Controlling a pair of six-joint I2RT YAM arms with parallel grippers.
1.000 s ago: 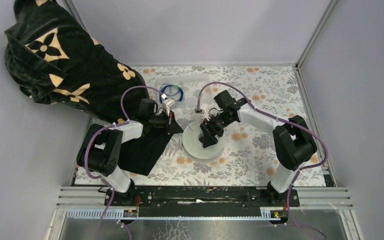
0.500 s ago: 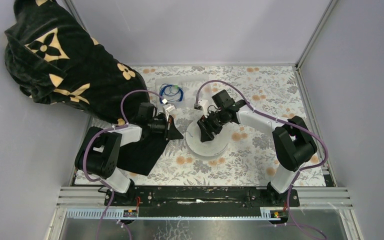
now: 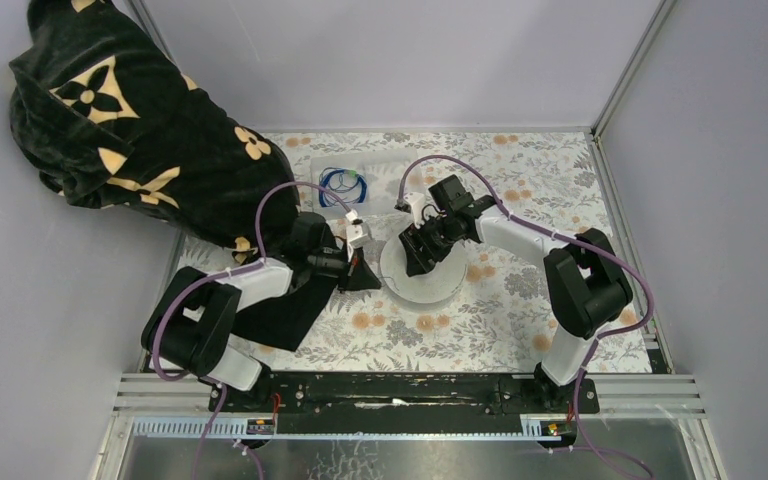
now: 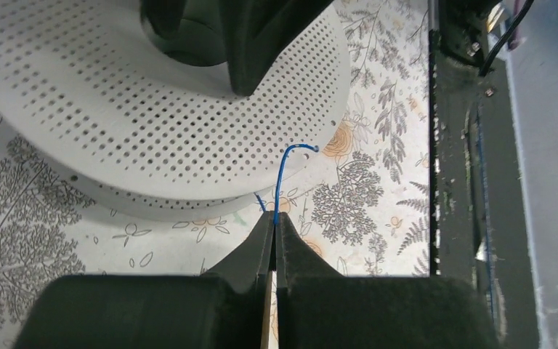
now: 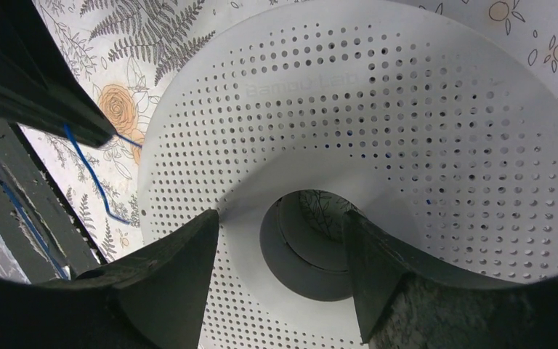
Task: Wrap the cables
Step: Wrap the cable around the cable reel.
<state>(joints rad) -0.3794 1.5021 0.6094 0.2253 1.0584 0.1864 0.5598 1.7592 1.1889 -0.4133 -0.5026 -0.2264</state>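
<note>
My left gripper (image 4: 275,218) is shut on a hair-thin blue cable (image 4: 282,174). The cable rises from the fingertips and curls to a free end beside the rim of a white perforated spool (image 4: 138,116). In the top view the left gripper (image 3: 360,270) sits just left of the spool (image 3: 430,285). My right gripper (image 5: 283,254) stands open over the spool's flange (image 5: 407,109), its fingers either side of the hub hole (image 5: 305,254). The cable (image 5: 87,171) shows at the left of that view. A second coil of blue cable (image 3: 343,183) lies further back.
A black garment with tan flower marks (image 3: 130,130) fills the back left, and a black cloth (image 3: 280,305) lies under the left arm. The far coil rests in a clear tray (image 3: 380,165). Grey walls close in the floral table (image 3: 520,300); a black rail (image 3: 400,395) runs along the front.
The left gripper has moved right and nearer, up to the spool's left rim. The right gripper and the spool have shifted slightly right and further back.
</note>
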